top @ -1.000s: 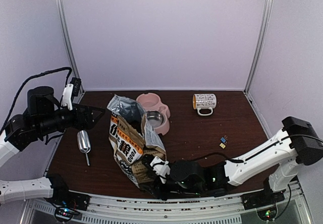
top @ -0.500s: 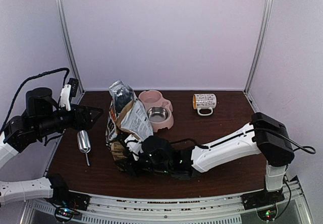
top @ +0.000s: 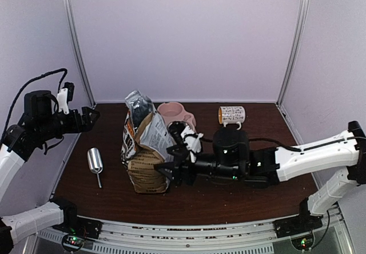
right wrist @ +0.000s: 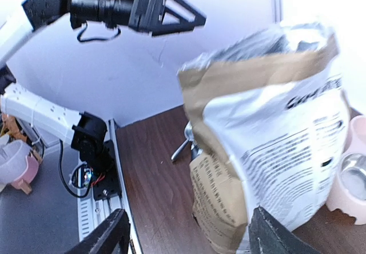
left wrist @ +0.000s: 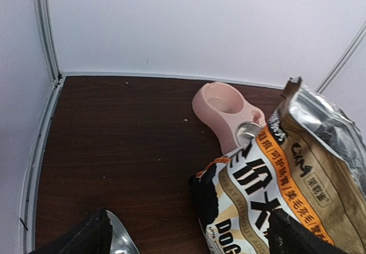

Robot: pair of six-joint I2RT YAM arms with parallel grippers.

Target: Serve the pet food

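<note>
Top external view: printed food bag (top: pixel 144 151) stands upright on the counter (top: pixel 229 194); right fingers (right wrist: pixel 107 237) spread wide just beside it, left fingers (left wrist: pixel 80 239) wide open, well apart

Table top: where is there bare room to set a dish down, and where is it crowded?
Bare: the back-left corner between the wall and the pink bowl; the back-right side beyond the mug; the near strip in front of the bag. Crowded: the middle, where bag, bowl and the right arm's fingers bunch up; the scoop lies left.
</note>
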